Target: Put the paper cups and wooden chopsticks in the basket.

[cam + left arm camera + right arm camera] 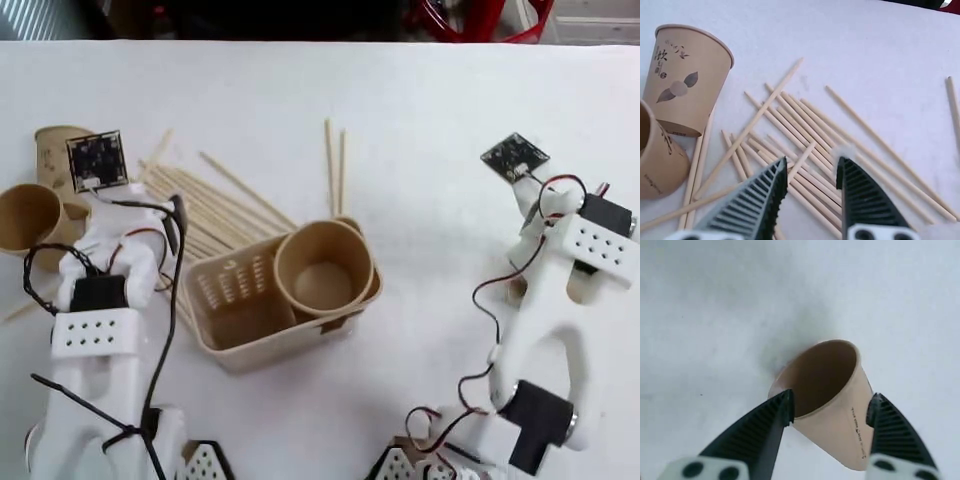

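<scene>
A cream slotted basket [235,325] stands mid-table with one paper cup [322,272] upright in its right end. Wooden chopsticks [205,205] lie fanned on the white table behind it, and a pair [335,160] rests apart. My left gripper [812,172] hangs open just above the chopstick pile [800,135], holding nothing. Two more paper cups [687,80] [657,157] are beside that pile, one upright and one on its side. My right gripper [830,407] is open, its fingers on either side of a paper cup [840,425] that lies on its side. That cup [517,290] peeks out under the right arm [585,240].
The left arm [95,300] stands close against the basket's left wall. Black and red cables hang from both arms. Bare white table stretches between the basket and the right arm and along the far edge.
</scene>
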Tool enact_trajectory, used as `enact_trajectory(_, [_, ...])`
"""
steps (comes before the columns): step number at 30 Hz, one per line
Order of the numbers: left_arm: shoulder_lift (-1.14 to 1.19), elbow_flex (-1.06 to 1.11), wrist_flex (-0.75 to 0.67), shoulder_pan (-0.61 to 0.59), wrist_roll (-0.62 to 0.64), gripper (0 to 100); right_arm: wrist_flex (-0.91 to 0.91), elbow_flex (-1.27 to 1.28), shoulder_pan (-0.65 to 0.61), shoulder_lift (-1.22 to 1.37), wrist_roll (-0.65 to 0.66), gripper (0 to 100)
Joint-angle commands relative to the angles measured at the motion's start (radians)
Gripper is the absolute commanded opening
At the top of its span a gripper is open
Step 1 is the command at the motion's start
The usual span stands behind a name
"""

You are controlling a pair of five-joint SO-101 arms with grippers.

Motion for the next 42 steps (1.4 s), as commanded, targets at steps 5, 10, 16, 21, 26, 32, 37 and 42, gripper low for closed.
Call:
enact_trajectory(5, [-0.001,-0.006,-0.018,0.012,-0.009,17,-0.012,0.002,0.013,0.050,0.009,24.1])
enact_trajectory(10, [-0.001,-0.006,-0.015,0.012,-0.009,17,-0.044,-0.003,0.041,0.114,0.011,24.1])
enact_trajectory(16, [-0.001,-0.006,-0.015,0.012,-0.009,17,-0.136,-0.005,0.102,0.183,0.011,24.1])
enact_trajectory(21, [-0.001,-0.006,-0.015,0.012,-0.009,17,-0.208,-0.005,0.157,0.191,0.008,24.0])
enact_trajectory(26, [-0.001,-0.006,-0.015,0.012,-0.009,17,-0.217,-0.006,0.188,0.186,0.006,10.8])
enact_trajectory(32, [-0.001,-0.006,-0.015,0.012,-0.009,17,-0.229,-0.068,0.217,0.185,-0.051,1.3])
enact_trajectory(37, [-0.001,-0.006,-0.017,0.012,-0.009,17,-0.048,-0.242,0.217,0.183,-0.161,1.7])
enact_trajectory(42, [-0.001,-0.006,-0.018,0.012,-0.009,17,0.168,-0.448,0.147,0.094,-0.311,1.7])
